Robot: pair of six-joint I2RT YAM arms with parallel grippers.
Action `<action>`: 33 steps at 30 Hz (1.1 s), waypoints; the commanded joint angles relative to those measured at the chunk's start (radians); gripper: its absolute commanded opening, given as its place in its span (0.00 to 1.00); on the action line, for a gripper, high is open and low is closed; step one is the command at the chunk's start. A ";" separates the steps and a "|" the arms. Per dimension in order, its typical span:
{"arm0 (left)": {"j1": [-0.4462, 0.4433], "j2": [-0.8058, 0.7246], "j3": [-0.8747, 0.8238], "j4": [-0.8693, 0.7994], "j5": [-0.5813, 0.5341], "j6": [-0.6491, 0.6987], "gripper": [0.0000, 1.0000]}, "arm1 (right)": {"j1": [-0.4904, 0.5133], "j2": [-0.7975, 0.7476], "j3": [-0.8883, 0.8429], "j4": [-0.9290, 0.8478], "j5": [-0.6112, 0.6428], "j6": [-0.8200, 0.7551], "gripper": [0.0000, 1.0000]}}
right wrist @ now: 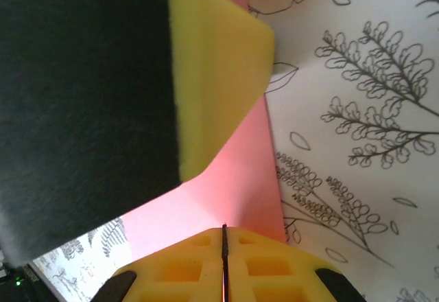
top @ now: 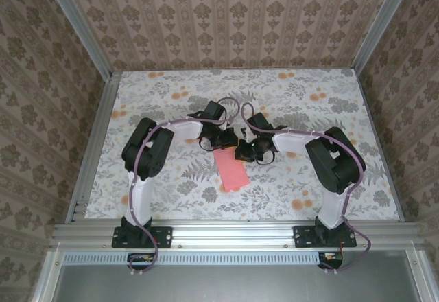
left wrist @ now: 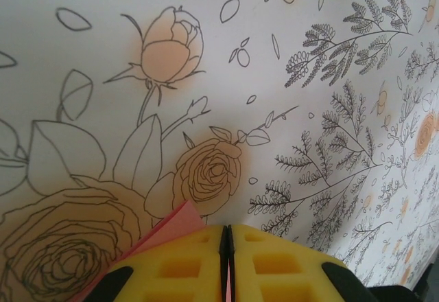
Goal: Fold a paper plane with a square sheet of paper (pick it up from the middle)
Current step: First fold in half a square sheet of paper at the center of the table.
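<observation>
I have the square sheet of paper [top: 231, 169], creased into a narrow strip, lying on the worktop [top: 171, 103] between the arms, its long axis running roughly from 12 to 6 o'clock. Both tools crowd its 12 o'clock end, the left tool [top: 210, 141] at about 11 and the right tool [top: 248, 152] at about 1, each with its yellow pads [left wrist: 185, 268] closed tight together. I judge they sit there to pin or pinch the fold so the crease sets, but I cannot tell whether paper is actually caught between either pair.
</observation>
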 commanded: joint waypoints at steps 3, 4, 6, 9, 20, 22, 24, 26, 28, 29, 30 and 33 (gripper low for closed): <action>0.010 0.041 -0.038 0.002 -0.047 -0.004 0.12 | -0.004 0.034 0.013 -0.052 0.014 -0.004 0.10; 0.012 0.043 -0.047 0.004 -0.049 -0.005 0.12 | -0.003 0.031 0.007 -0.064 0.013 -0.009 0.10; 0.018 0.044 -0.065 0.014 -0.052 -0.007 0.12 | -0.004 0.018 -0.012 -0.089 0.004 -0.018 0.10; 0.028 0.043 -0.090 0.028 -0.057 -0.008 0.12 | -0.004 -0.018 -0.055 -0.125 -0.022 -0.034 0.10; 0.043 0.055 -0.135 0.060 -0.068 -0.011 0.12 | 0.010 -0.186 -0.233 -0.223 -0.057 -0.037 0.10; 0.043 0.053 -0.131 0.060 -0.067 -0.011 0.12 | 0.012 -0.206 -0.254 -0.239 -0.057 -0.033 0.10; 0.042 0.052 -0.126 0.061 -0.064 -0.011 0.12 | 0.015 -0.226 -0.260 -0.259 -0.054 -0.032 0.10; 0.040 0.051 -0.113 0.056 -0.059 -0.010 0.12 | 0.017 -0.247 -0.255 -0.291 -0.048 -0.041 0.11; 0.036 0.050 -0.097 0.049 -0.053 -0.004 0.13 | 0.019 -0.270 -0.244 -0.316 -0.038 -0.051 0.11; 0.033 0.049 -0.086 0.042 -0.051 -0.002 0.13 | 0.019 -0.282 -0.234 -0.324 -0.029 -0.059 0.11; 0.031 0.047 -0.077 0.038 -0.048 0.000 0.13 | 0.019 -0.295 -0.225 -0.325 -0.019 -0.066 0.11; 0.029 0.027 -0.051 0.037 -0.031 -0.006 0.14 | 0.019 -0.355 -0.207 -0.310 0.005 -0.081 0.12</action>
